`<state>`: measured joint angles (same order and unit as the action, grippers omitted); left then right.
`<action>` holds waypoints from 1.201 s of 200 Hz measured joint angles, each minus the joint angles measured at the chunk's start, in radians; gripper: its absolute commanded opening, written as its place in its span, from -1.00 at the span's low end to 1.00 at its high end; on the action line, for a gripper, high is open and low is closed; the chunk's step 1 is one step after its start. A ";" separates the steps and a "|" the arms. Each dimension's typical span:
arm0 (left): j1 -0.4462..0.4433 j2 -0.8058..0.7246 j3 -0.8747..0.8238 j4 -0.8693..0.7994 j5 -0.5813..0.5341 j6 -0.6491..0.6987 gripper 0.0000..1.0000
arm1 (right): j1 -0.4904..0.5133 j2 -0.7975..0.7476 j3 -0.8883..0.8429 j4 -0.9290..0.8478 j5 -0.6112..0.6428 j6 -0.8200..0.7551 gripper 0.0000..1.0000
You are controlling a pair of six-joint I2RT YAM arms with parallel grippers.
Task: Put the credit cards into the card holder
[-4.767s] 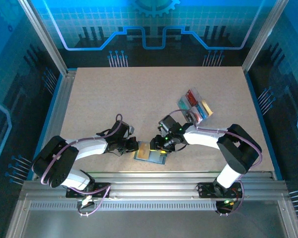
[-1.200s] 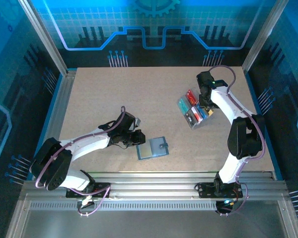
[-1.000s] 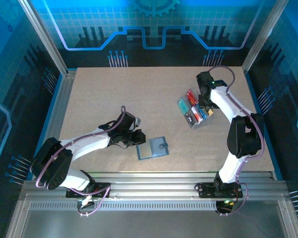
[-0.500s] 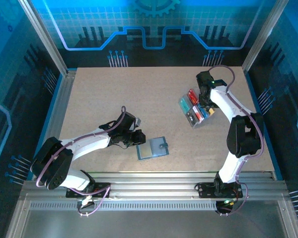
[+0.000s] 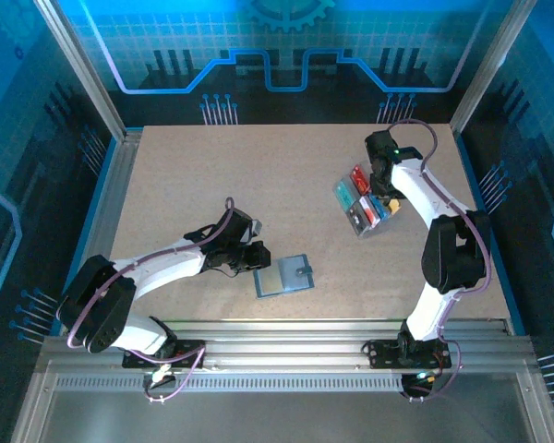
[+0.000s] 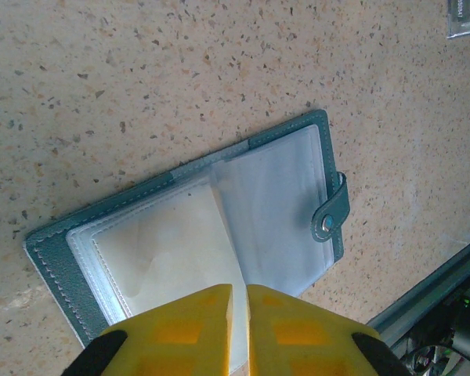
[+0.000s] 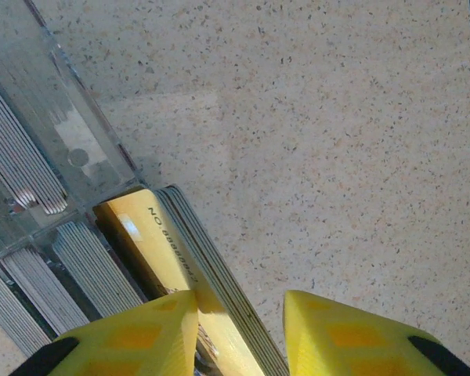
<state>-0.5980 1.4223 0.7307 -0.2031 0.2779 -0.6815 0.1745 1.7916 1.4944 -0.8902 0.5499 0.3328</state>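
The card holder lies open on the table near the front; its clear sleeves face up and a pale card shows behind the left one. My left gripper is at its left edge, nearly shut just above it, holding nothing. The credit cards stand on edge in a clear tray at the right: red, blue and yellow stacks. My right gripper hangs over the tray's far end, open. It straddles the yellow cards: one finger touches the stack's face, the other stands apart.
The tray's clear dividers and grey card edges lie left of the right fingers. Bare speckled tabletop lies right of them. A metal rail runs just past the card holder's snap strap.
The right jaws have narrowed around the yellow cards, and the tray has shifted slightly. The left arm and the card holder have stayed put.
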 measured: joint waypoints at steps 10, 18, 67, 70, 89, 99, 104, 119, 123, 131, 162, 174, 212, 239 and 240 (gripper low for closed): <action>0.000 0.000 0.000 0.000 0.000 0.000 -0.72 | 0.000 -0.001 0.005 0.000 0.000 -0.002 -0.39; 0.000 0.000 0.000 0.000 0.000 0.000 -0.72 | 0.000 -0.002 0.006 0.000 0.000 -0.002 -0.41; 0.000 0.002 0.000 0.000 0.000 0.000 -0.73 | -0.001 -0.003 0.023 -0.008 0.004 -0.012 -0.56; 0.000 0.002 0.000 0.000 0.000 0.000 -0.73 | -0.001 -0.003 0.023 -0.009 0.004 -0.013 -0.57; 0.000 0.002 0.000 0.000 0.000 0.000 -0.73 | -0.001 -0.003 0.024 -0.013 0.002 -0.017 -0.63; 0.000 0.002 0.000 0.000 0.000 0.000 -0.73 | -0.001 -0.003 0.025 -0.017 -0.001 -0.018 -0.69; 0.000 0.002 0.000 0.000 0.000 0.000 -0.73 | -0.001 -0.003 0.025 -0.019 -0.003 -0.019 -0.70; 0.000 0.002 0.000 0.000 0.000 0.000 -0.73 | -0.001 -0.004 0.026 -0.024 -0.008 -0.021 -0.78; 0.000 0.002 0.000 0.000 0.000 0.000 -0.73 | -0.001 -0.004 0.026 -0.026 -0.009 -0.024 -0.79; 0.000 0.002 0.000 0.000 0.000 0.000 -0.73 | -0.001 -0.004 0.026 -0.028 -0.012 -0.026 -0.83; 0.000 0.002 0.000 0.000 0.000 0.000 -0.73 | 0.002 -0.006 0.026 -0.036 -0.023 -0.028 -0.93; 0.000 0.002 0.000 0.000 0.000 0.000 -0.73 | 0.002 -0.008 0.026 -0.037 -0.031 -0.028 -0.95; 0.000 0.002 0.000 0.000 0.000 0.000 -0.73 | 0.002 -0.009 0.042 -0.047 -0.060 -0.032 -1.00; 0.000 0.002 0.000 -0.001 0.000 0.000 -0.73 | 0.003 -0.009 0.058 -0.060 -0.087 -0.039 -1.00; 0.000 0.002 0.000 -0.001 0.000 0.000 -0.73 | 0.003 -0.010 0.058 -0.061 -0.087 -0.039 -1.00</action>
<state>-0.5980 1.4242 0.7307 -0.2039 0.2779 -0.6815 0.1772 1.7821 1.5528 -0.9508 0.4629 0.2935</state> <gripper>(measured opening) 0.134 0.052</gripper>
